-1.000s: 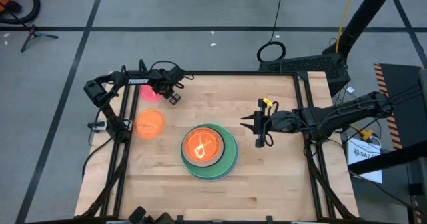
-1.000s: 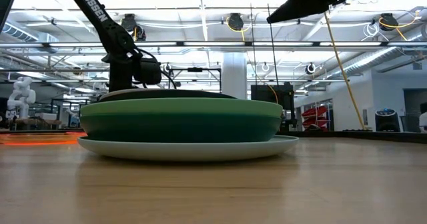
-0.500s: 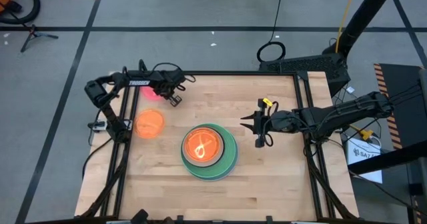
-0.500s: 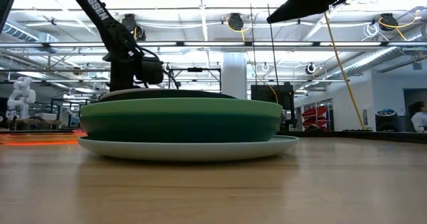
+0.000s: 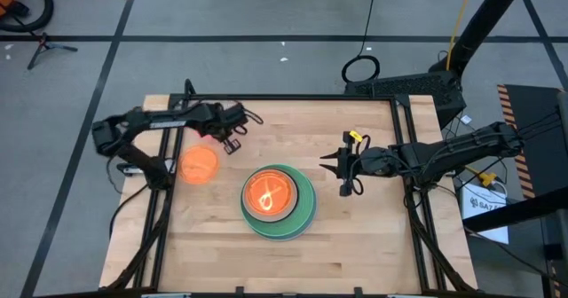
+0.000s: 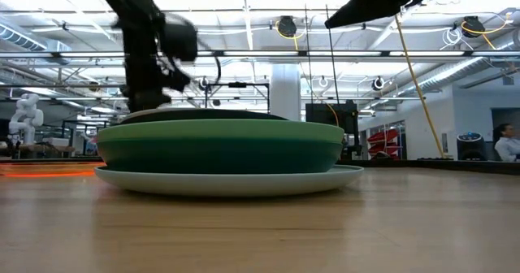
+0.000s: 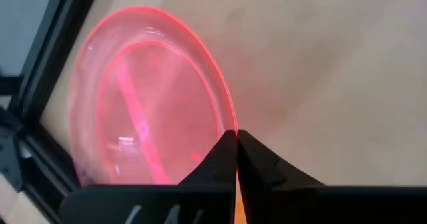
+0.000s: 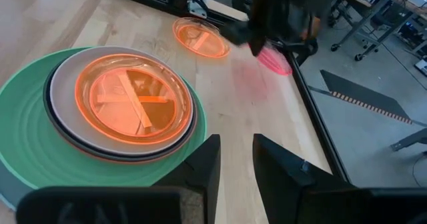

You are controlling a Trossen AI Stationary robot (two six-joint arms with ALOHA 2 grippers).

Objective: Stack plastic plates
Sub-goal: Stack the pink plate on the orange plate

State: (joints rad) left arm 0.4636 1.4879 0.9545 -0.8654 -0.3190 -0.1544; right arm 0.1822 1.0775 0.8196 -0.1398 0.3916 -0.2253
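Note:
A stack of plastic plates (image 5: 278, 200) sits mid-table, with a translucent orange plate (image 8: 133, 103) on top, grey-white and black rims below it, and green plates (image 6: 219, 145) under those. A second orange plate (image 5: 199, 165) lies alone near the left edge. My left gripper (image 5: 232, 143) is shut on a translucent pink plate (image 7: 150, 104) at the far left part of the table. My right gripper (image 5: 327, 163) hovers open to the right of the stack, above the table. My left gripper (image 7: 235, 136) pinches the pink plate's rim (image 7: 229, 121) between its two fingertips, on the edge facing the table's middle. The plate is tilted and lifted off the wood, reaching from the fingers toward the table's left edge.
Black frame rails (image 5: 160, 183) run along the table's left and right edges. Bare wood (image 5: 355, 236) lies near and right of the stack. A person (image 6: 504, 143) shows far off in the room.
My left gripper has risen and drawn slightly toward the near edge, its arm swinging out to the left. The pink plate has come up off the table with it and now sits tilted. My right arm has kept still.

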